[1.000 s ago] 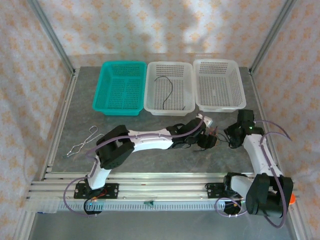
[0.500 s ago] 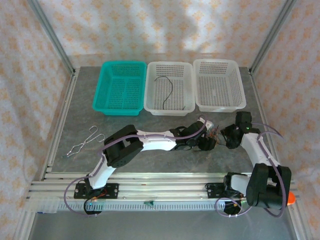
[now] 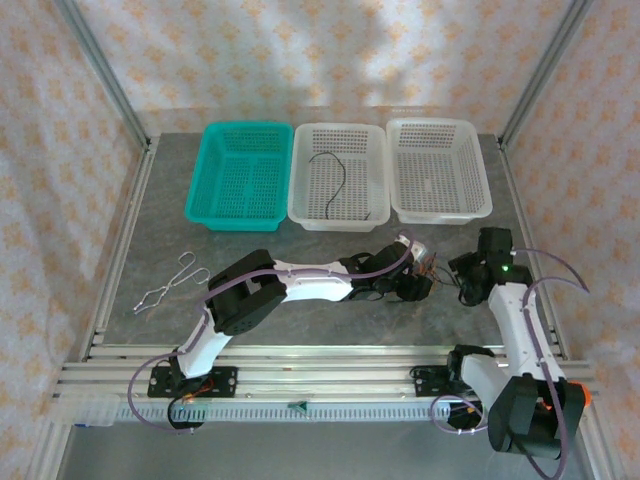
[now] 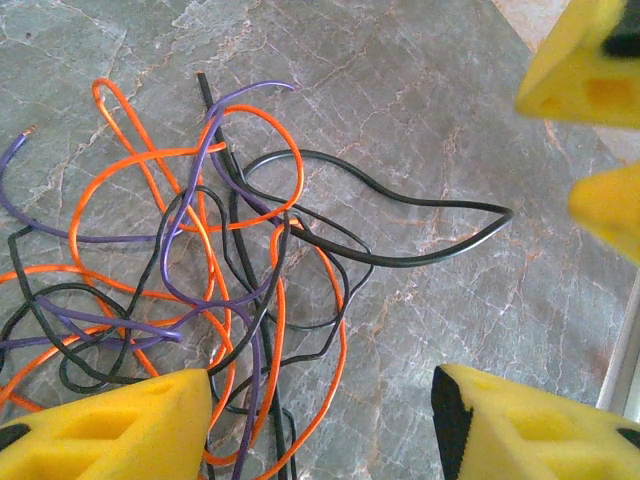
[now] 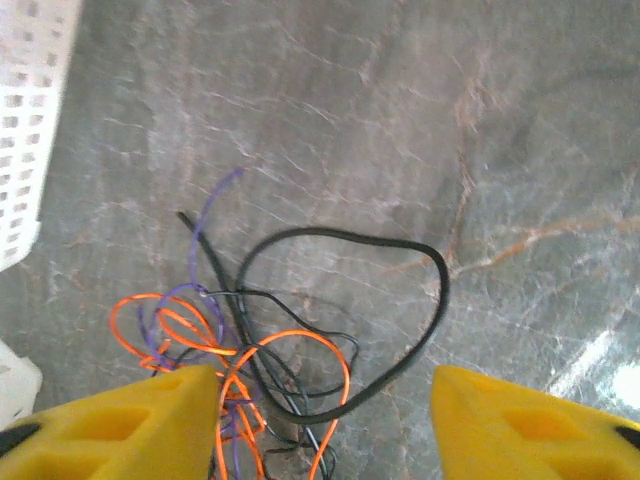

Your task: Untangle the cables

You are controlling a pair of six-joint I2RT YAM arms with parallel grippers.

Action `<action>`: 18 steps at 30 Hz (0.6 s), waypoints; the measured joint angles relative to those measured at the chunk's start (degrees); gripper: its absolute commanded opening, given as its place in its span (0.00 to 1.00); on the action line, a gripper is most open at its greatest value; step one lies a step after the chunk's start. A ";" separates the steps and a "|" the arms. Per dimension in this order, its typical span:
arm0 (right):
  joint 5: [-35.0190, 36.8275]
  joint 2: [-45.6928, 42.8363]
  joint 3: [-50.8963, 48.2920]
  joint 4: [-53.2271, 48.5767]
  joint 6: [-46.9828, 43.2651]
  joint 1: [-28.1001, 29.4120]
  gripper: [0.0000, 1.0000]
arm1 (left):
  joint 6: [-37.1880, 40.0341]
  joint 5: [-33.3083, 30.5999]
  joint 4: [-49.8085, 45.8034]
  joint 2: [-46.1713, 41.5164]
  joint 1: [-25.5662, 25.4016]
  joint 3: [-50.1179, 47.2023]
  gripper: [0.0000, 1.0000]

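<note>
1. Grey marbled surface (image 3: 160, 250): the job looks barely begun. One wire is sorted, while the knot of cables (image 4: 232, 215) lies unbroken on the right half, just in front of the white baskets and between the two arms' tips.
2. Three perforated baskets line the far edge. The teal basket (image 3: 240, 180), towards the far left corner, is empty. The middle white basket (image 3: 365, 170) holds a single black cable (image 3: 339, 180), loosely curled. The right white basket (image 3: 435, 170) is empty.
3. Left end effector (image 4: 320, 420): jaws apart, gripping nothing, low over the knot, with orange and purple strands passing under one finger. Right end effector (image 5: 325, 420): jaws likewise apart and empty, facing the knot from the other side.
4. The cables themselves are orange, black and purple wires looped through one another. One thicker black loop (image 4: 420, 258) lies clear at the knot's edge and looks the easiest to draw out next.
</note>
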 measured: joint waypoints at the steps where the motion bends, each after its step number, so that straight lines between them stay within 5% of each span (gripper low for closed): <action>1: -0.70 0.00 -0.70 0.20 0.46 -0.02 0.68 | 0.00 -0.02 -0.02 0.00 0.00 0.00 0.61; 6: -5.07 0.39 -3.54 3.96 5.01 -0.02 0.74 | 0.04 -0.02 -0.04 0.00 0.00 0.00 0.61; 18: -7.63 5.97 -4.96 10.73 10.43 0.00 0.67 | 0.66 -0.17 -0.46 0.00 0.00 0.00 0.61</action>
